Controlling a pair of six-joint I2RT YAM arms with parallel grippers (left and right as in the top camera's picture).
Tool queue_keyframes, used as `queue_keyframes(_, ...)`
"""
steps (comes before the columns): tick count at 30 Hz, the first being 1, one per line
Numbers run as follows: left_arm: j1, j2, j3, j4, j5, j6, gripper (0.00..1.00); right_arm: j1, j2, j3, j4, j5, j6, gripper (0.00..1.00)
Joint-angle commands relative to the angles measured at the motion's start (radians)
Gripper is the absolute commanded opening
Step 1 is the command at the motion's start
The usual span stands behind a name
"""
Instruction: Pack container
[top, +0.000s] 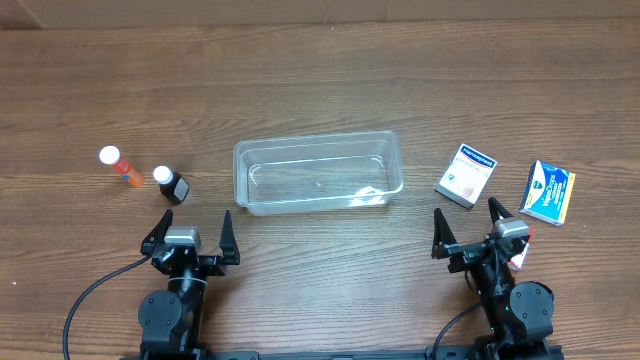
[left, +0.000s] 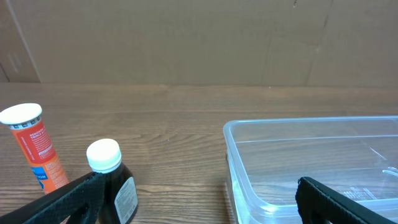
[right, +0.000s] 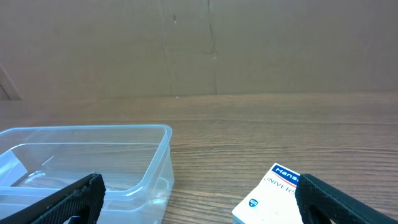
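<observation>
A: Status on packing?

B: Not begun, going by the overhead. Seeing the container bare inside, flat on the tabletop. Forward of the left hand and off to its right; forward-left of the right hand.

A: Hands?

B: Spread wide on both sides, gripping nothing, low at the near side.

A: Left to do?

B: Everything, judging by five loose items outside the container.
- Just ahead of the left hand's left finger: dark bottle, white cap, standing.
- Further forward-left of that: orange tube, white cap too, standing.
- Straight ahead of the right hand: white box, lying flat.
- Forward-right of the same hand: blue-and-yellow box, also flat.
- Partly hidden by the right hand: small red-and-white item.

A: Clearance?

B: Plenty forward of both hands. Bare wood past the container up to the cardboard wall at the far side, well apart from everything.
- Tight spot between bottle and tube: near each other, not touching, so probably little finger room there.
- White box near the container's right end wall, with a gap.
- Raised rim all round, so expect to lift each item over it before lowering in.

A: Split?

B: Probably by side: bottle and tube for the left hand, the other three for the right. No crossing over the container needed that way.
</observation>
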Motion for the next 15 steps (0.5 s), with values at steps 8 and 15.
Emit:
queue_keyframes(8,-0.007,-0.008,0.122,-0.098,0.003,-0.027,1.00,0.002,0.022,0.118,-0.127,-0.006,0.058,1.00)
queue_keyframes(15,-0.007,0.487,0.748,-0.563,-0.021,-0.064,1.00,0.002,0.685,0.737,-0.499,-0.010,0.114,1.00)
